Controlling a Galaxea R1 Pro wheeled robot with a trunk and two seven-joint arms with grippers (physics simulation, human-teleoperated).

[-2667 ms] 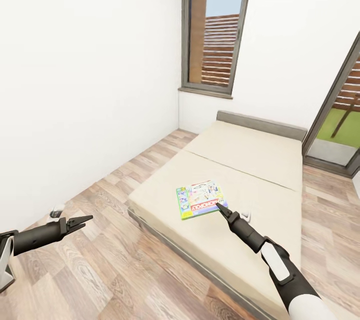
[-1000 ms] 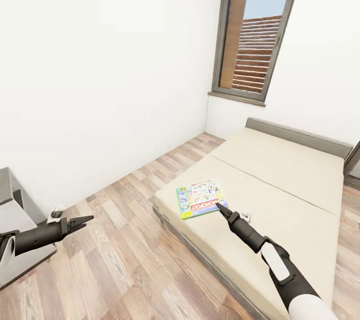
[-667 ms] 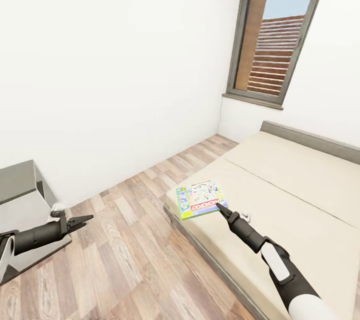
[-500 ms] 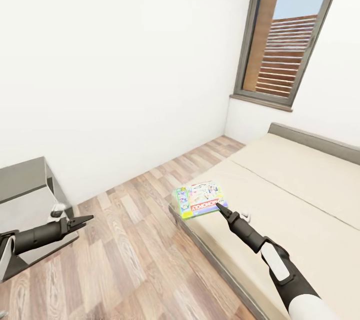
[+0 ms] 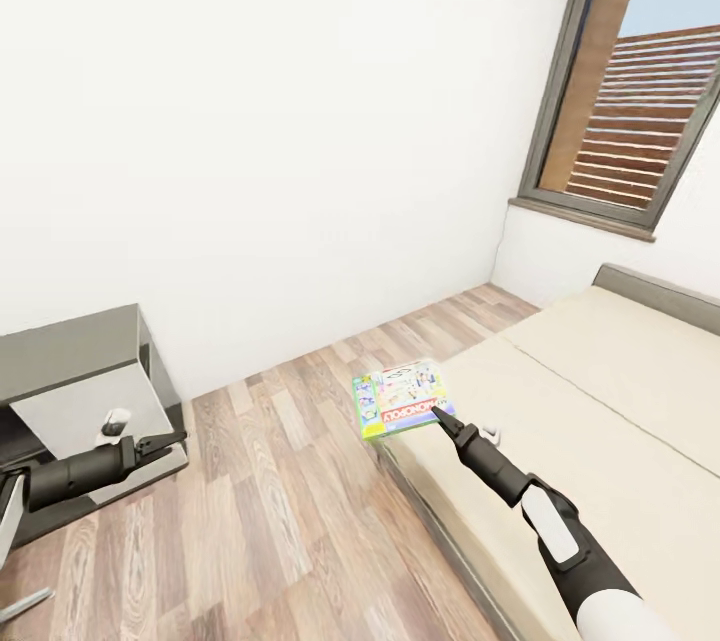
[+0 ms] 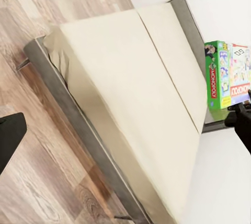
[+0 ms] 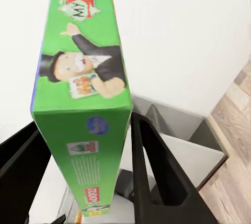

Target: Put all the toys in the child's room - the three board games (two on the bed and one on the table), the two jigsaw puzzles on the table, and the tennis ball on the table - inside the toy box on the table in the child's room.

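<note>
My right gripper [image 5: 438,412] is shut on the near edge of the white-and-green board game [image 5: 398,398], a flat Monopoly box held level in the air over the bed's corner. In the right wrist view the box's green side [image 7: 86,82] sits clamped between two black fingers [image 7: 157,171]. The box [image 6: 229,75] also appears in the left wrist view. My left gripper [image 5: 168,441] hangs low over the floor at the left, open and holding nothing. The bed [image 5: 610,401] with its beige sheet lies at the right. The toy box and the other toys are out of view.
A low dark-grey unit with a white panel [image 5: 85,401] stands against the white wall at the left, close behind my left arm. Wood-plank floor [image 5: 290,511] runs between it and the bed. A tall dark-framed window [image 5: 640,91] is at the upper right.
The camera has swung left: the bed and window have slid to the right and the dark-grey unit has come into view. Both arms keep their pose, the box still gripped.
</note>
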